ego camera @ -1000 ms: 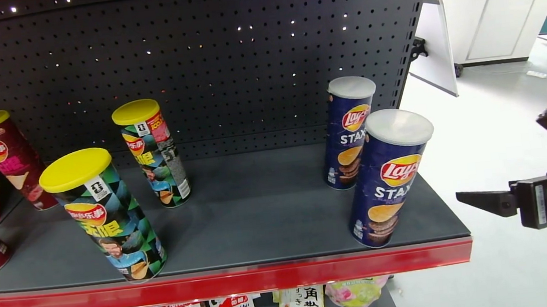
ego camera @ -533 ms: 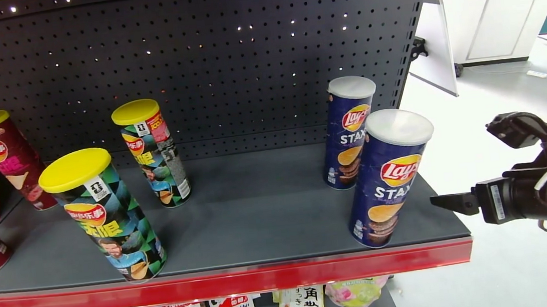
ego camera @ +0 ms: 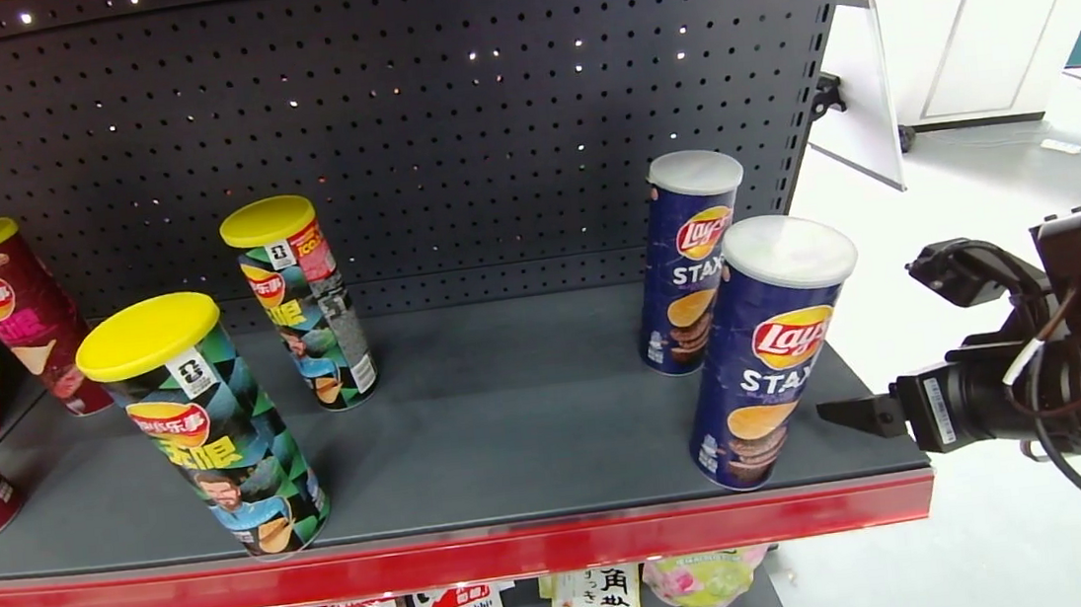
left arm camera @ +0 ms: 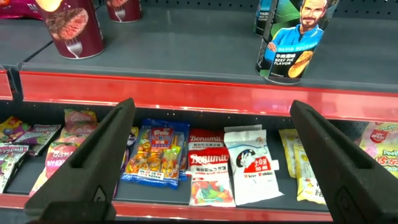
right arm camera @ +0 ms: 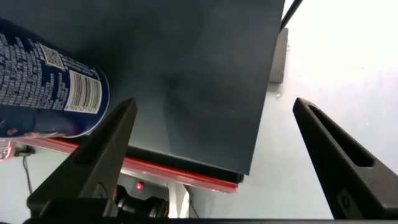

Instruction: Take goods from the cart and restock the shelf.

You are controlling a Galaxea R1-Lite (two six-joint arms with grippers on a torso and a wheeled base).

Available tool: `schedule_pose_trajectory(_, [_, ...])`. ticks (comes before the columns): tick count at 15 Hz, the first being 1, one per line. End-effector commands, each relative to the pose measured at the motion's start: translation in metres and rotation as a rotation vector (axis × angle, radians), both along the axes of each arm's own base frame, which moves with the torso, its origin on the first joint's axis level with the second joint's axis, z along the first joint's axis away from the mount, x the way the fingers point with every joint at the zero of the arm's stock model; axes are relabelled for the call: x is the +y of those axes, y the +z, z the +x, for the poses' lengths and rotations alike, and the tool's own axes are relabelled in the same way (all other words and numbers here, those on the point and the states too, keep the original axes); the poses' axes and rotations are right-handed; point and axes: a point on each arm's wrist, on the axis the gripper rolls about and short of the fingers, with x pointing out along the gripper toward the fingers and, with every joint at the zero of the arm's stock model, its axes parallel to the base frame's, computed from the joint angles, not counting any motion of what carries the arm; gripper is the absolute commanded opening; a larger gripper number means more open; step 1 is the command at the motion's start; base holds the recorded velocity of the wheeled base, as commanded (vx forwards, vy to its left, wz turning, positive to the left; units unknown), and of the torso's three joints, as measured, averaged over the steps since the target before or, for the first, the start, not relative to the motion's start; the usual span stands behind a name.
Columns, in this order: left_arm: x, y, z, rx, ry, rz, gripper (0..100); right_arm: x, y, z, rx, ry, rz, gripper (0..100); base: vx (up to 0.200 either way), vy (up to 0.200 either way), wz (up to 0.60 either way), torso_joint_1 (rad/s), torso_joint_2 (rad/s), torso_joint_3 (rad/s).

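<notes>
Two blue chip cans with grey lids stand at the right end of the dark shelf [ego camera: 512, 415], one at the front [ego camera: 768, 351] and one behind it [ego camera: 690, 259]. My right gripper [ego camera: 876, 336] is open and empty, just off the shelf's right end, beside the front blue can. The right wrist view has that can [right arm camera: 43, 87] to one side of the open right gripper [right arm camera: 214, 104]. My left gripper [left arm camera: 212, 106] is open and empty, lower down, facing the shelf's red front edge [left arm camera: 186, 90].
Two yellow-lidded green cans [ego camera: 205, 425] [ego camera: 297, 302] stand left of centre. Red cans [ego camera: 16, 314] stand at the far left. The middle of the shelf is bare. Snack bags [left arm camera: 158, 152] lie on the shelf below. Open white floor [ego camera: 967, 203] lies to the right.
My right gripper has moved left, from out over the floor to the shelf's right end near the front blue can. The cans have not moved.
</notes>
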Motion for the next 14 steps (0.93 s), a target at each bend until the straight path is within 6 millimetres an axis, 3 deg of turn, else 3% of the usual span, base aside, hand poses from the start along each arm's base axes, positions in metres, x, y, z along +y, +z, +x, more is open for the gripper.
schedule_pose_trajectory(1, [0.000,0.000,0.000,-0.001,0.001,0.000,100,0.005,-0.004,0.002,0.011,0.013,-0.011,100,0.000,0.000,0.00,0.000,0.00,0.000])
schedule_pose_trajectory(14, [0.000,0.000,0.000,0.001,0.001,0.000,100,0.017,-0.008,0.007,0.024,0.043,-0.031,100,0.000,0.000,0.00,0.000,0.00,0.000])
